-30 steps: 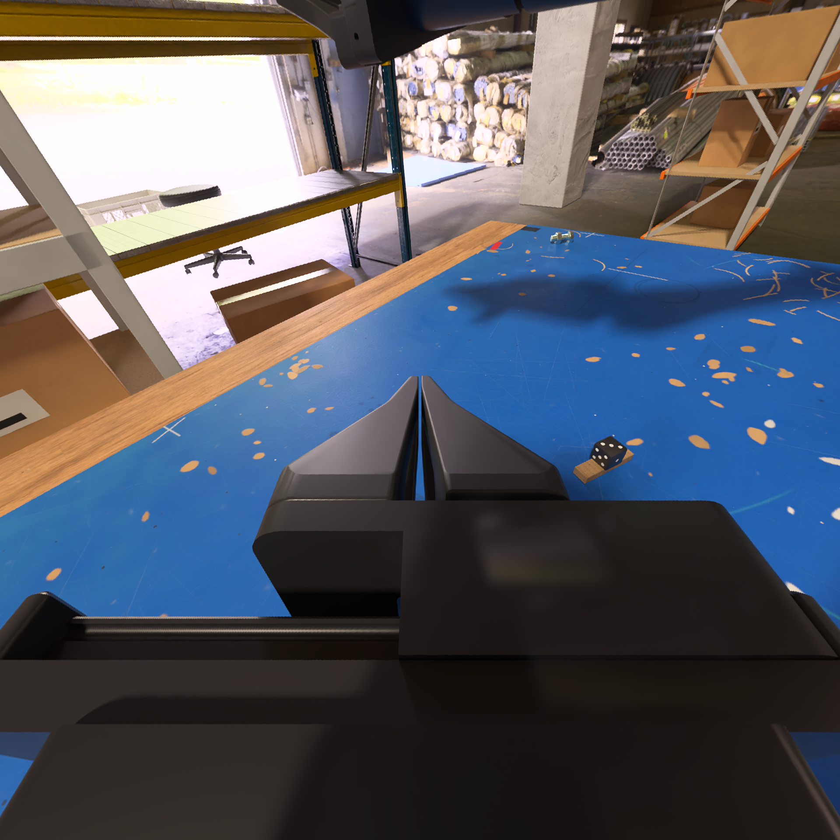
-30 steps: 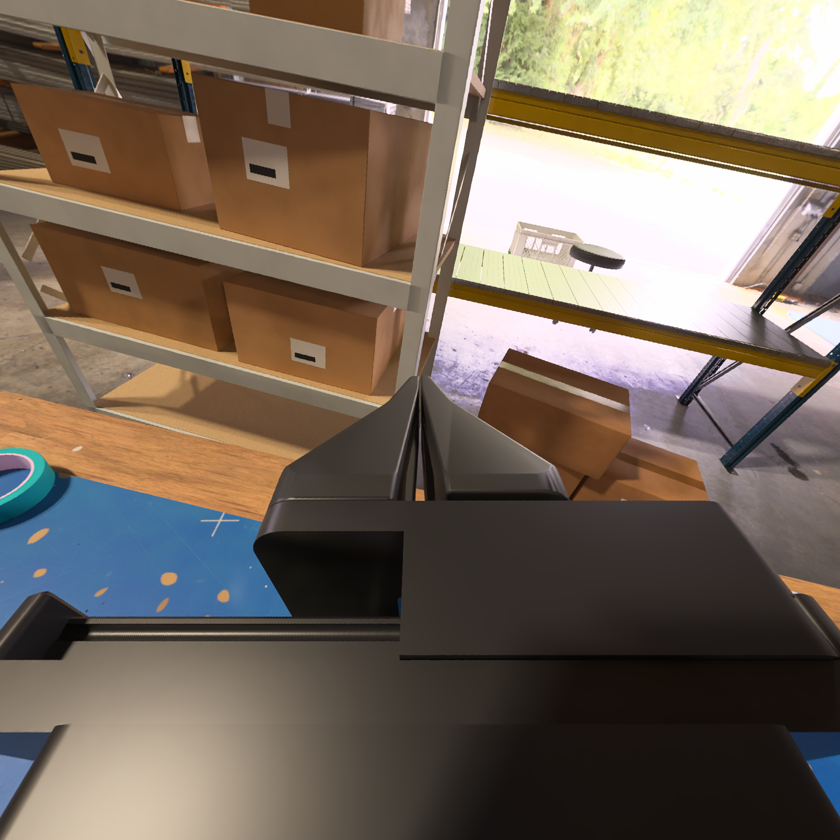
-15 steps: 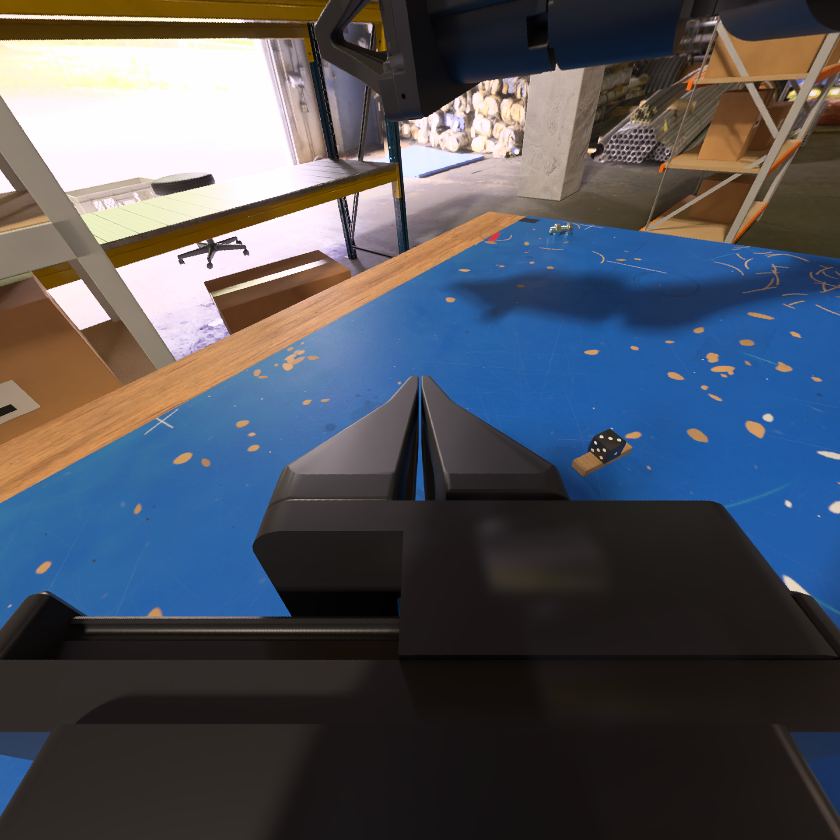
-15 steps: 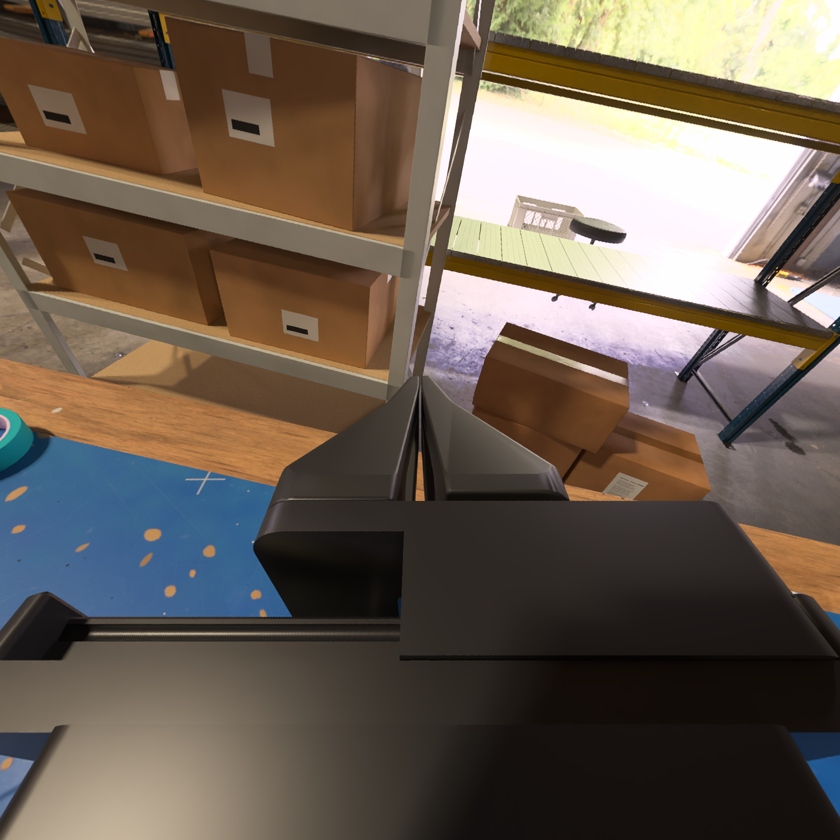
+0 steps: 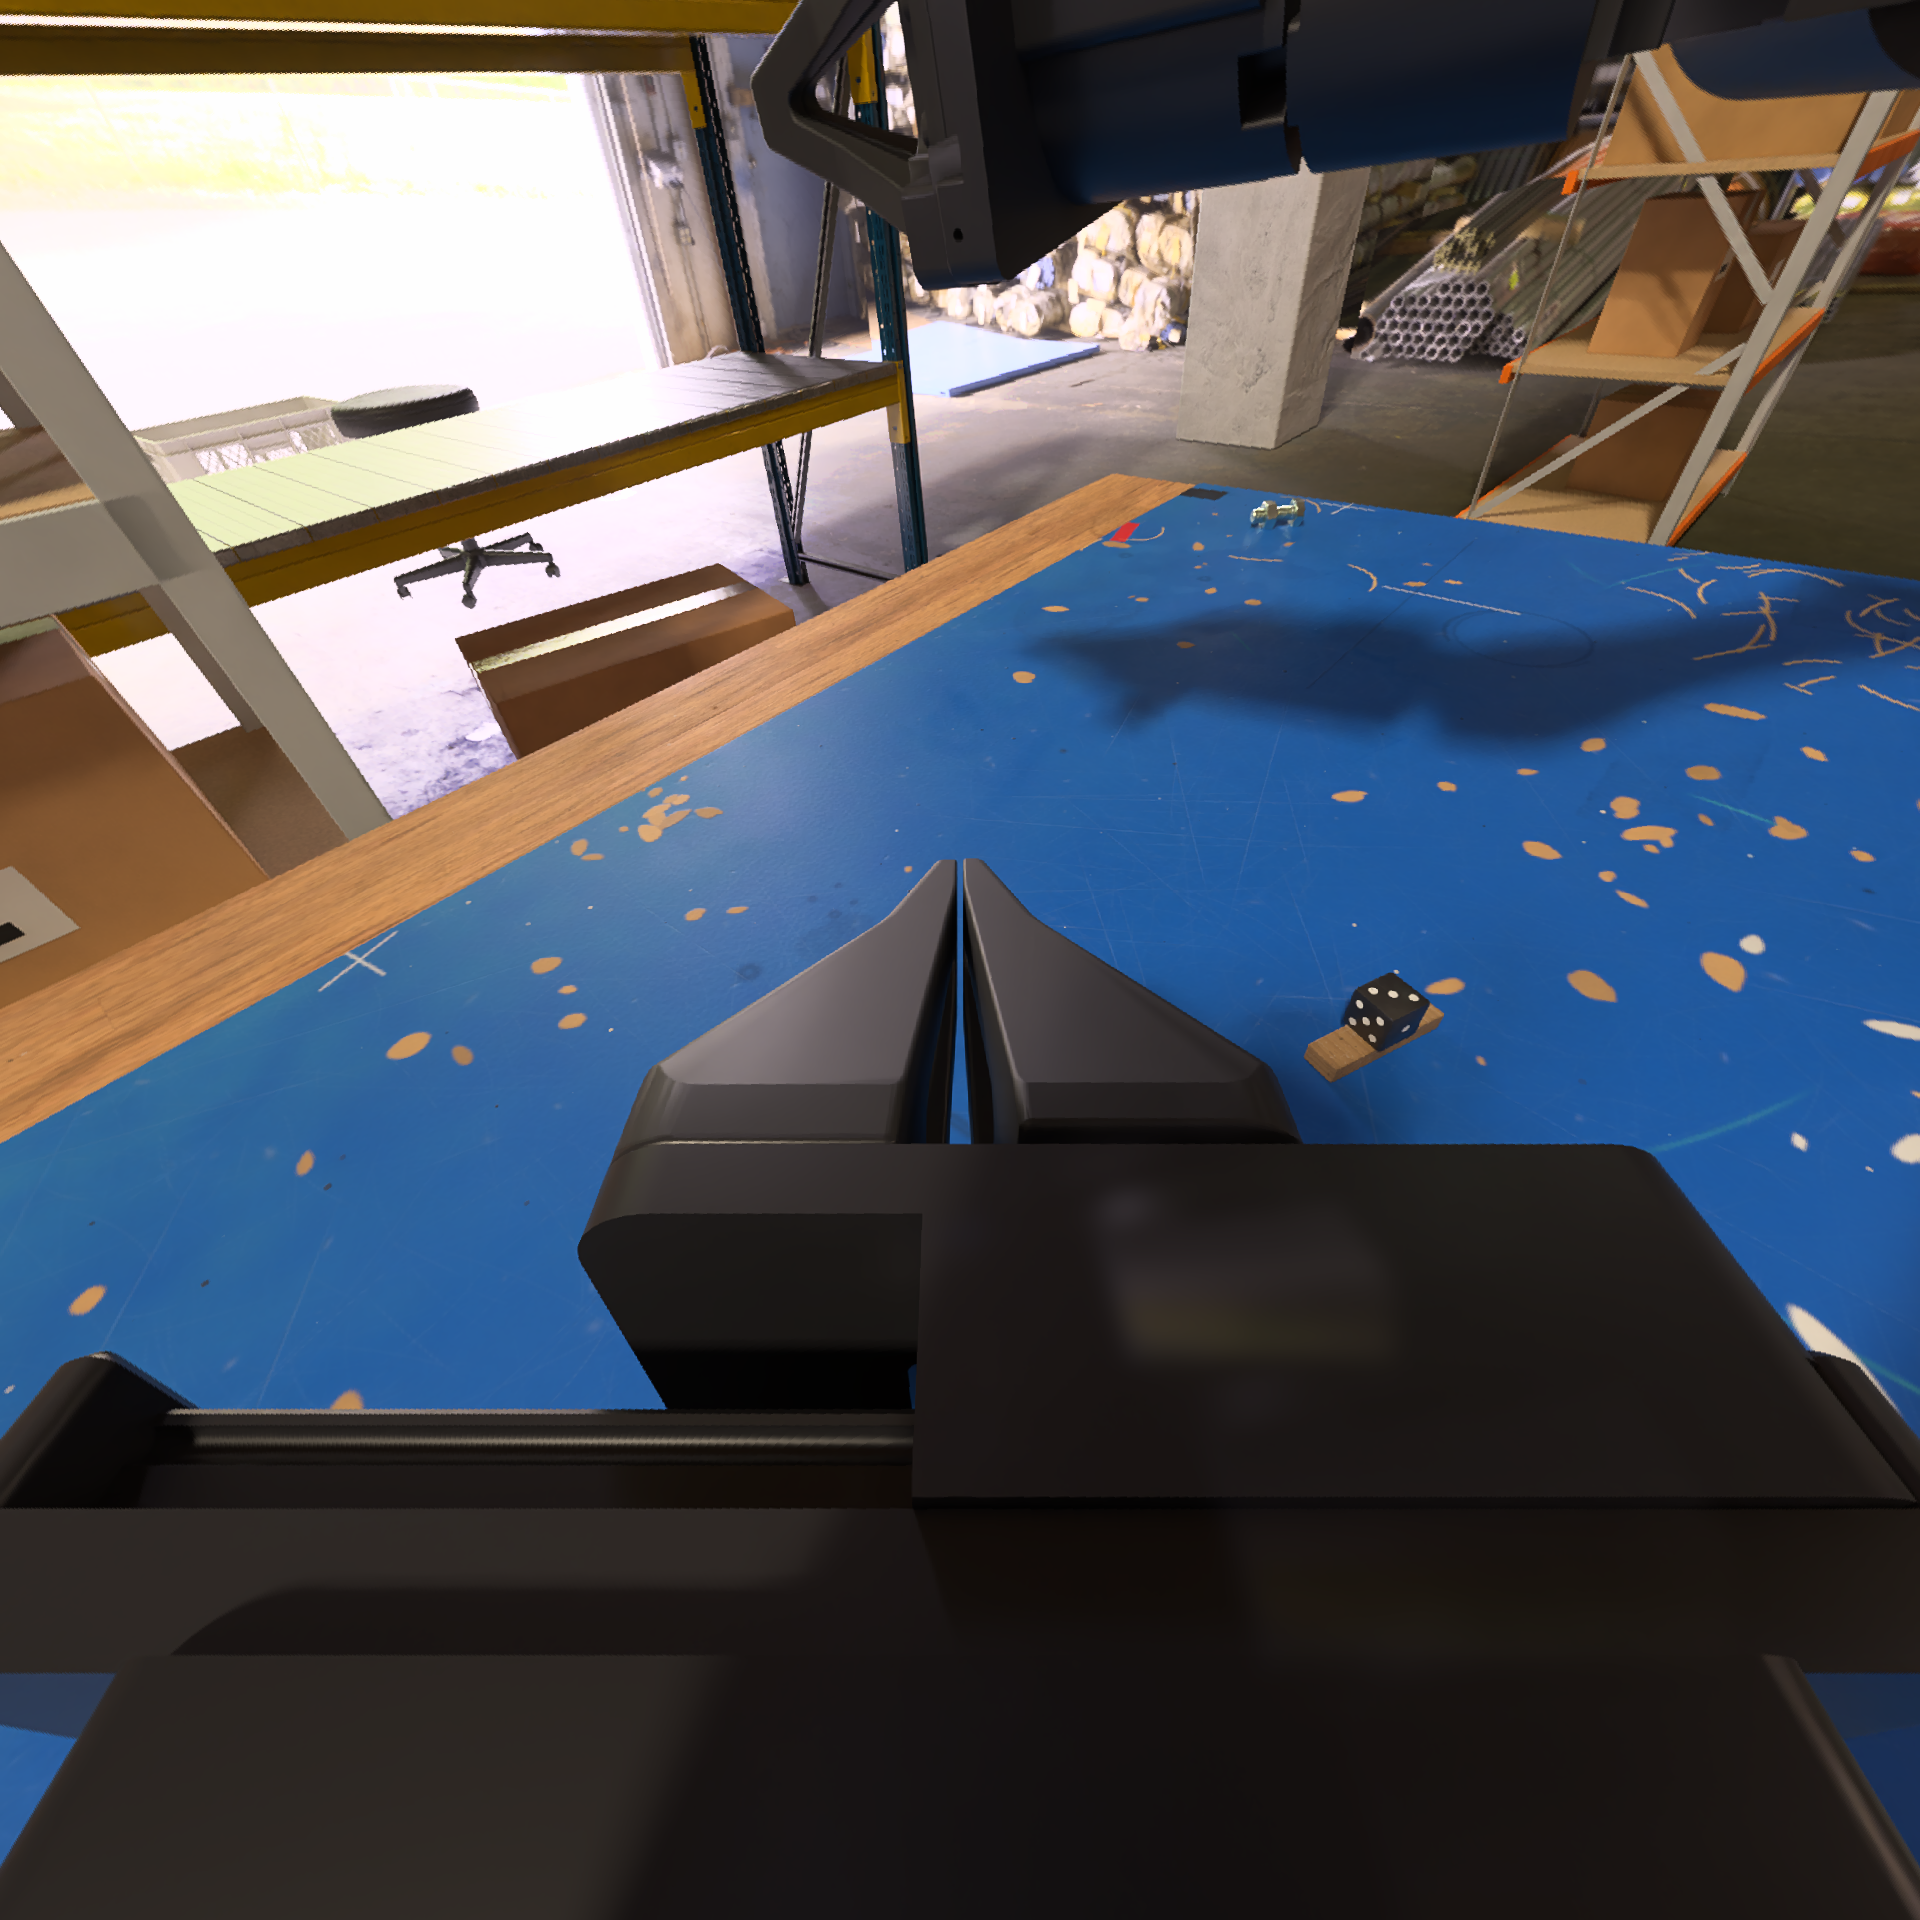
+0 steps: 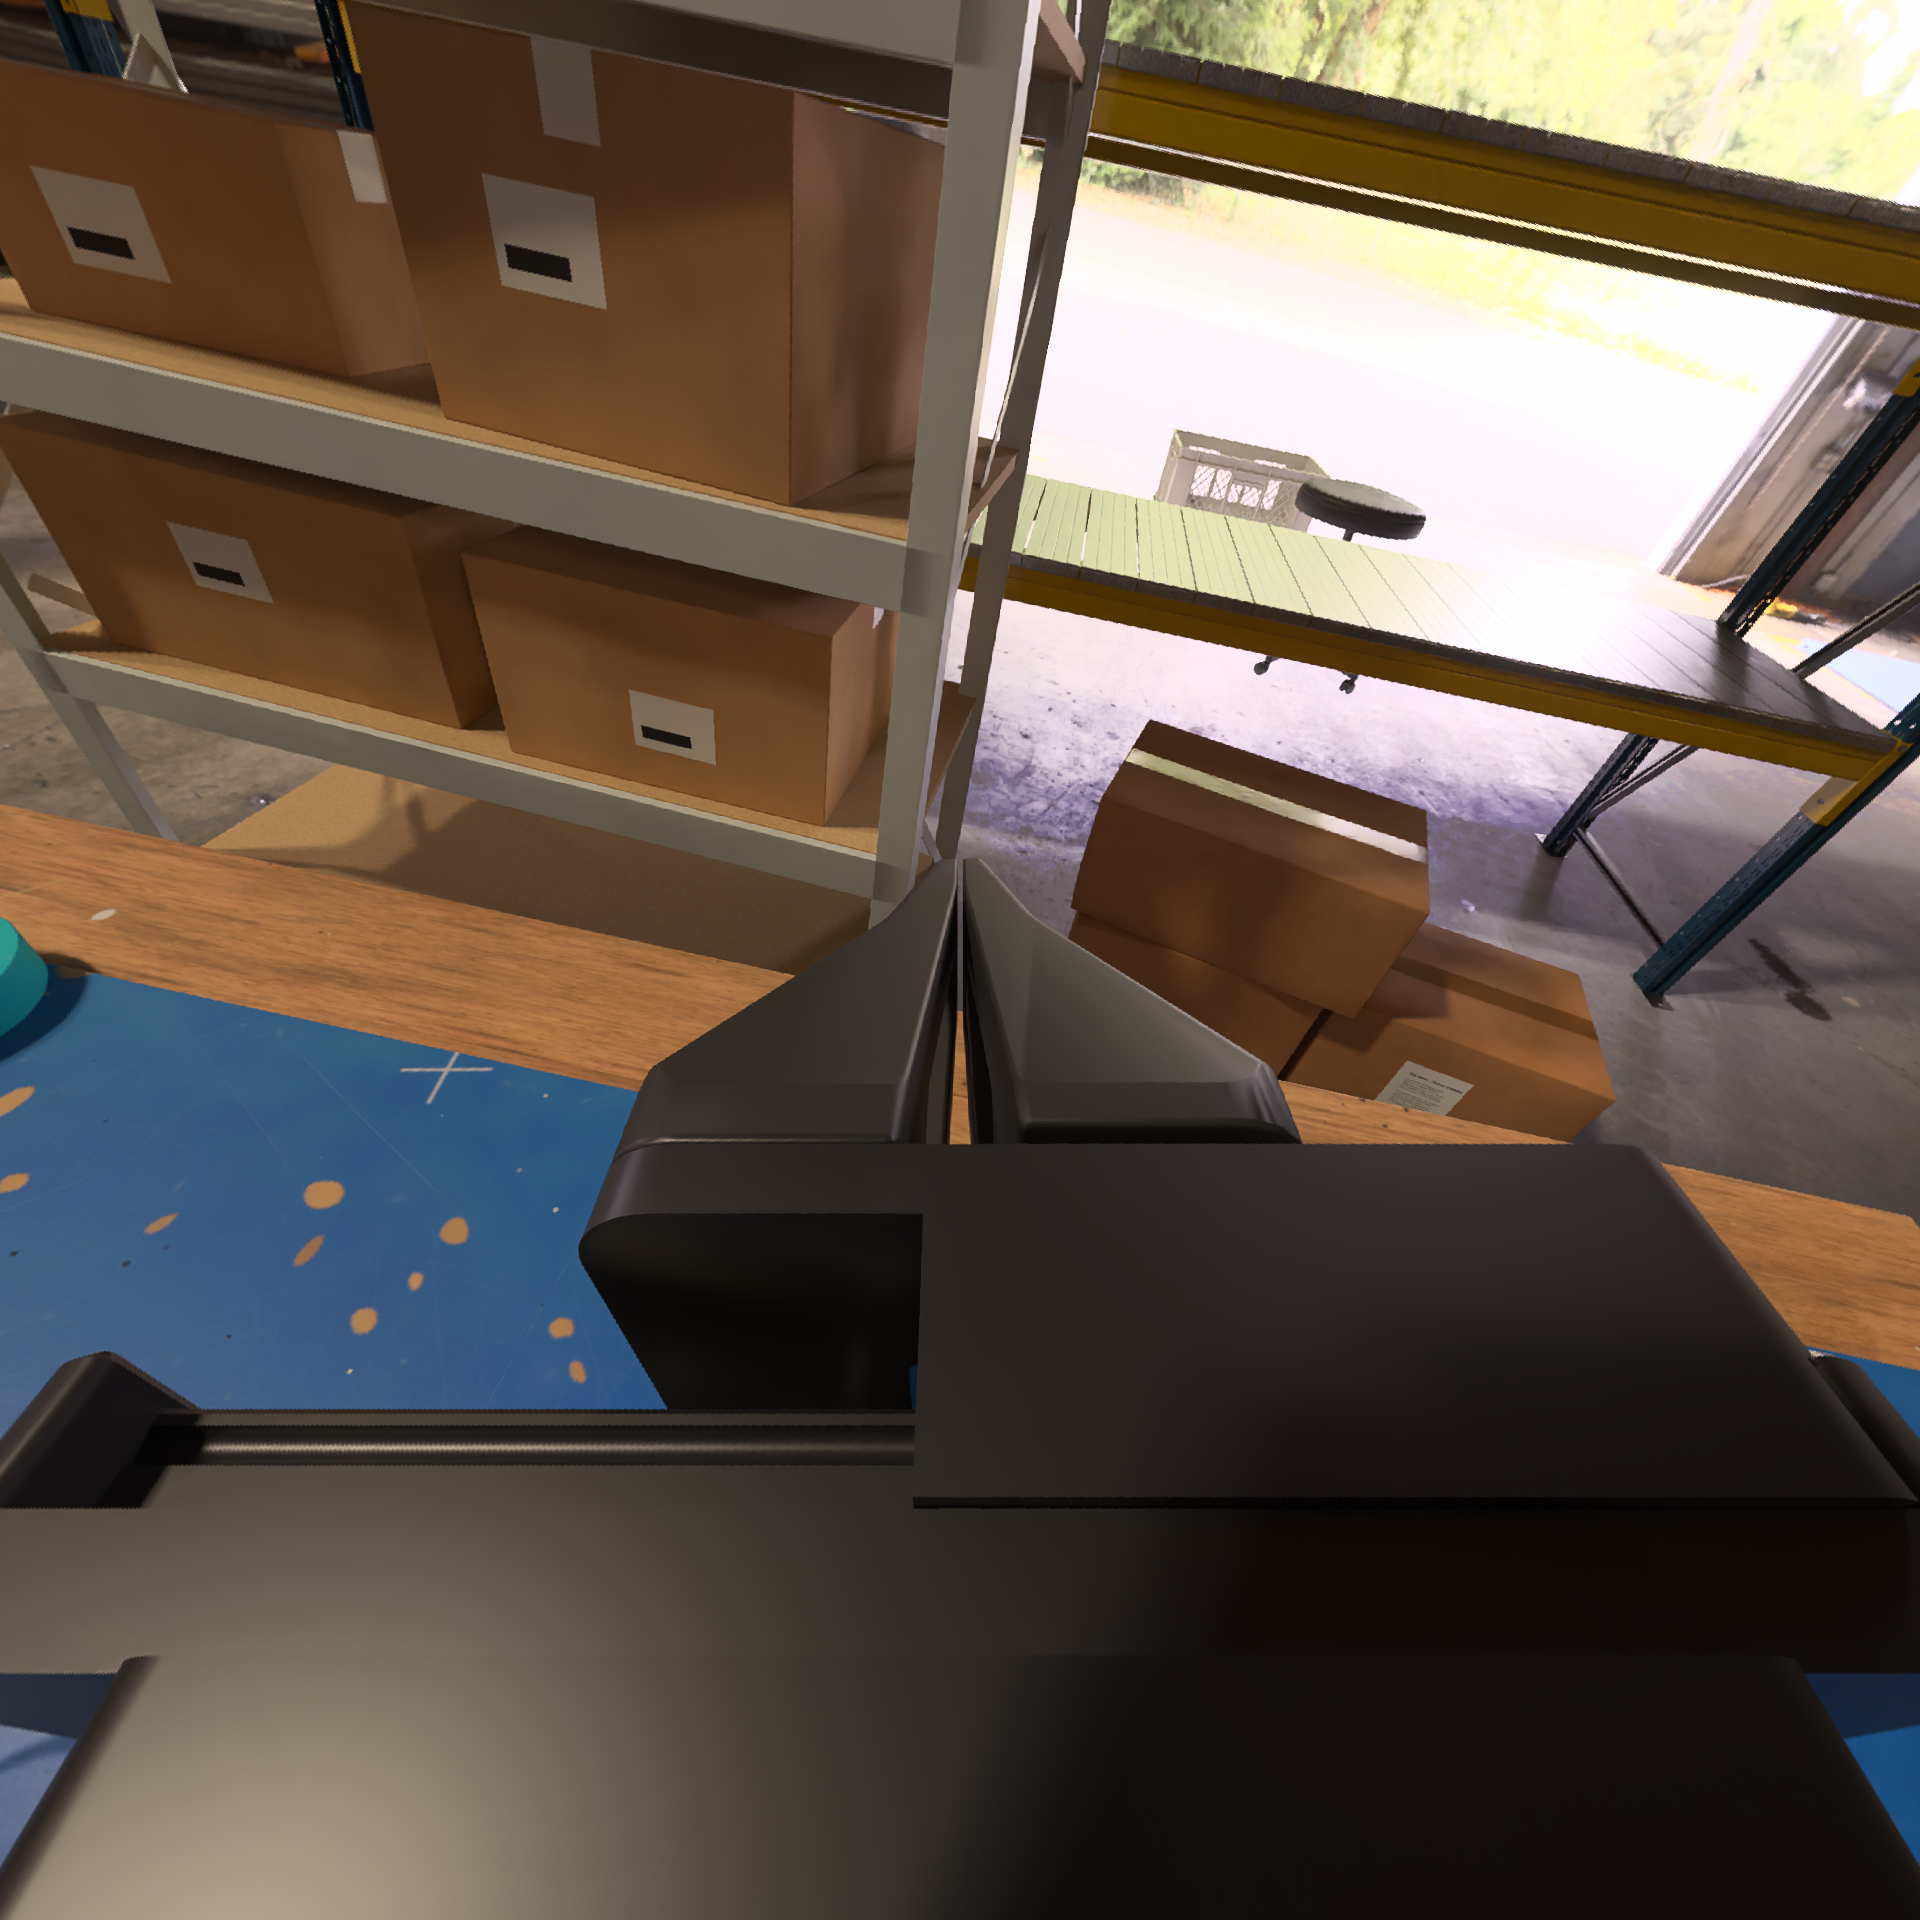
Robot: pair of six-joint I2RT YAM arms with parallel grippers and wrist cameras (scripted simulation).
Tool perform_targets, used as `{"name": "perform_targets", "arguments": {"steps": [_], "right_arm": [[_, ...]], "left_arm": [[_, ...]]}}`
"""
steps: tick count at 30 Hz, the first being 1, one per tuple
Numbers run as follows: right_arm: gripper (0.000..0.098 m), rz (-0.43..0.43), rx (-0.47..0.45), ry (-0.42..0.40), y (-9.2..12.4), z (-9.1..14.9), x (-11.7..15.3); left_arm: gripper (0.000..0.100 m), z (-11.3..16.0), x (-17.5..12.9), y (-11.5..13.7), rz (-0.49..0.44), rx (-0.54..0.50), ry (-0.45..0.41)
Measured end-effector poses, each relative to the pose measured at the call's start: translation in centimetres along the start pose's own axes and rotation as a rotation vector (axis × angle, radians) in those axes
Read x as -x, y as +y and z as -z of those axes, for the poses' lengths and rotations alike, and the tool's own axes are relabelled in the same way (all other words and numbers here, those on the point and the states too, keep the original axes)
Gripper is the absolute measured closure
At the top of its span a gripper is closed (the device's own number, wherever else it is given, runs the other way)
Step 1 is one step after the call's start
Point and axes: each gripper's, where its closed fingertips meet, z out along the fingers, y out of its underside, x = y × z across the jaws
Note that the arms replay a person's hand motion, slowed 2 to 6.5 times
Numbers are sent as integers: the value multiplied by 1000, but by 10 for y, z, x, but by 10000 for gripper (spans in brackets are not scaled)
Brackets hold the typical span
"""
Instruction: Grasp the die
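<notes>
On the blue mat (image 5: 1195, 831), right of the left gripper (image 5: 960, 864) and a little nearer than its tips, sitting: a small black die (image 5: 1385, 1010) with white pips, sharp-cornered, resting on the far end of a thin flat wooden block (image 5: 1340, 1051). Lying matte and scuffed, the mat, flecked with orange chips and pale scratches, showing a dark soft-edged shadow farther off. Running along the left side, a strip of the wooden table edge (image 5: 520, 821), warm-grained, with floor dropping away beyond. Pointing forward over open mat, the left gripper, two dark wedge-shaped fingers (image 5: 831, 1023) pressed together, holding nothing, well apart from the die. Hanging overhead at the far top, part of the other arm (image 5: 1091, 114), dark and blue-cased. Lying near the far corner of the mat, a small metallic bolt (image 5: 1276, 511). Reaching past the wooden edge (image 6: 364, 966) in the right wrist view, the right gripper (image 6: 960, 864), likewise pressed together and empty, aiming toward shelves of cardboard boxes (image 6: 665, 260). Peeking in at the left margin, a teal tape roll (image 6: 19, 982). Staying bare, wide stretches of mat around the die on every side.
</notes>
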Motion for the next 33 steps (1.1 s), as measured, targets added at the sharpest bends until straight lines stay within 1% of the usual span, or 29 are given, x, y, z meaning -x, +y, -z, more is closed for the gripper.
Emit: {"name": "perform_targets", "arguments": {"steps": [6, 13, 20, 23, 26, 33], "right_arm": [[970, 0, -10, -2, -5, 0, -1], [970, 22, -37, -7, -22, -4, -2], [970, 56, -39, -39, -28, -10, -2], [970, 79, -44, -74, -27, -10, 0], [970, 84, -47, -126, -24, -9, 1], [970, 48, -65, -263, -24, -9, -6]], "left_arm": [[992, 0, -1, 0, 1, 0, 5], [991, 0, -1, 0, 1, 0, 6], [993, 0, -1, 1, 3, 2, 10], [993, -1, -2, 1, 4, 3, 12], [992, -1, -2, 1, 6, 5, 14], [991, -1, -2, 1, 7, 6, 16]]}}
